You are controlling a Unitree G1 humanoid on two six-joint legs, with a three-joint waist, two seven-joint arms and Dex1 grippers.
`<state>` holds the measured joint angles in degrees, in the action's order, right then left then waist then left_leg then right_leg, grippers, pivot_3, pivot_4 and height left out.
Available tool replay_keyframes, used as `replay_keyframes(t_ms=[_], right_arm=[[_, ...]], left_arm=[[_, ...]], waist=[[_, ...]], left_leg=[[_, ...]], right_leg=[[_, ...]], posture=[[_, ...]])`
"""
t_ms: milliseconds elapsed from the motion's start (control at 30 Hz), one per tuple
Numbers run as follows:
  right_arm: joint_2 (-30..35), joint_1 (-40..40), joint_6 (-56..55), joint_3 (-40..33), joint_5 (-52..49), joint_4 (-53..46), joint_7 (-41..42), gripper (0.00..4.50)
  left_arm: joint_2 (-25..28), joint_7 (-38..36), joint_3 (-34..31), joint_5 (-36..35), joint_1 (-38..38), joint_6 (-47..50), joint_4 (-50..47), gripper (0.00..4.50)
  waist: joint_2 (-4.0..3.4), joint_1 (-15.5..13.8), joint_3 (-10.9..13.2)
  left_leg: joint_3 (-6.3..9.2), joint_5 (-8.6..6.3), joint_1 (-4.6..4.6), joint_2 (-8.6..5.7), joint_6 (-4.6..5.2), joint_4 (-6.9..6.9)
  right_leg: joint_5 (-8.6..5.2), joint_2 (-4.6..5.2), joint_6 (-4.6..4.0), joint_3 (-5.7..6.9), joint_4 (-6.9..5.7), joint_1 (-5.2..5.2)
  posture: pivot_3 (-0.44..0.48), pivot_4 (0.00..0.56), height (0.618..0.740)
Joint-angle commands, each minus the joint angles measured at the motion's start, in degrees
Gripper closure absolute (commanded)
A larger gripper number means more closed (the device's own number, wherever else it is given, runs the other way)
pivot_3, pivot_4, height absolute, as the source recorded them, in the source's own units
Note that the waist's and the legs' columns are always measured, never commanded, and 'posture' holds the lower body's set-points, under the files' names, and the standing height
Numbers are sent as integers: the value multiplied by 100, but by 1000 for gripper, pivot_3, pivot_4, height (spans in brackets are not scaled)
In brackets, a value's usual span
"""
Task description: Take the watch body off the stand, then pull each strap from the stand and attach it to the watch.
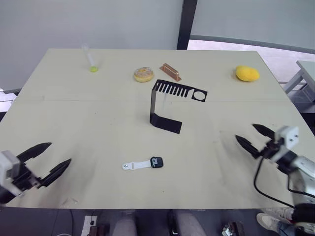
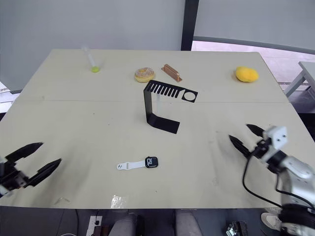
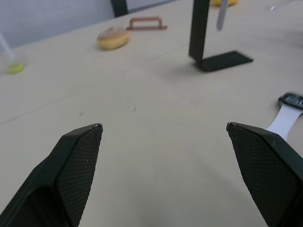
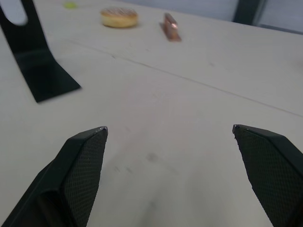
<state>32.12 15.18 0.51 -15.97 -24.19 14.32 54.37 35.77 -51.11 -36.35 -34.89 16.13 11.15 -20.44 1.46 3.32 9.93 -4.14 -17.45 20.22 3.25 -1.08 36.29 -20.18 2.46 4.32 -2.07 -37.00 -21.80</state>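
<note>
The black watch body [image 1: 157, 162] lies flat on the table near the front middle, off the stand. One white strap [image 1: 137, 165] lies against its left side and looks joined to it. The black stand [image 1: 164, 121] stands upright behind them. A second pale strap [image 3: 221, 16] hangs from the stand's comb-slotted top plate. My left gripper [image 1: 59, 153] is open, low at the front left, well left of the watch. At the front right my right gripper [image 1: 246, 132] is also open, with nothing between its fingers. The left wrist view shows the watch body [image 3: 291, 100] beside one finger.
A donut [image 1: 143, 74] and a copper-brown block [image 1: 170, 72] sit behind the stand. A yellow lemon-like object [image 1: 247, 73] rests at the back right. At the back left lies a clear tube with a green end [image 1: 91, 63]. The table edge [image 1: 147, 209] runs close in front.
</note>
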Motion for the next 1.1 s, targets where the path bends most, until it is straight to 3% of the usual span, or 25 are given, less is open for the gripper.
replay_keyframes(t_ms=[33, 167, 367, 467, 700, 867, 1100], right_arm=[[-124, 234, 279, 204, -62, -310, -168, 35], [-555, 761, 693, 712, -7, -249, -261, 35], [-1202, 1507, 230, 1348, 654, 656, -500, 35], [-1355, 1683, 122, 1479, 782, 910, -502, 920], [-1713, 2009, -100, 1834, 1166, 1343, -564, 4383], [-1864, 2155, -188, 1890, 1277, 1728, -576, 4453], [-1922, 2347, -297, 1830, 1370, 2206, -643, 4453]], left_arm=[[11, 575, 278, -324, -26, 568, -924, 0], [-169, 1423, 787, -224, -349, 964, -1574, 0], [-644, 2786, 2055, 397, -1103, 1519, -2285, 0], [-865, 3170, 2483, 619, -1213, 1707, -2461, 0], [-1421, 3974, 3274, 1225, -1667, 2000, -2476, 0], [-1663, 4232, 3709, 1369, -2127, 2360, -2456, 0], [-1723, 4284, 3800, 1462, -2373, 2622, -2482, 0]], waist=[[-2, -5, 0], [-5, -13, 2], [-6, -5, 2], [-9, -10, 4], [-9, -10, 4], [-9, -13, 4], [-11, -9, 6]], left_leg=[[1, -1, 0, 0, -2, -4], [4, -4, 5, 0, -4, -1], [3, -4, 5, -1, -4, 15], [3, -2, 6, 2, -7, 16], [1, -3, 11, 6, -6, 40], [2, -3, 15, 8, -9, 50], [1, -8, 21, 22, -23, 70]], right_leg=[[0, 0, 0, 1, 2, -1], [0, -2, 0, 4, 9, -2], [1, -9, 1, 3, 1, 2], [1, -14, 2, 2, 1, -1], [2, -18, 4, 1, -1, 0], [2, -20, 4, 1, -3, 0], [2, -31, 4, 1, -2, 0]], posture=[[0, 150, 740], [0, 150, 740], [0, 150, 740], [0, 150, 740], [0, 150, 740], [0, 150, 740], [0, 150, 740]])
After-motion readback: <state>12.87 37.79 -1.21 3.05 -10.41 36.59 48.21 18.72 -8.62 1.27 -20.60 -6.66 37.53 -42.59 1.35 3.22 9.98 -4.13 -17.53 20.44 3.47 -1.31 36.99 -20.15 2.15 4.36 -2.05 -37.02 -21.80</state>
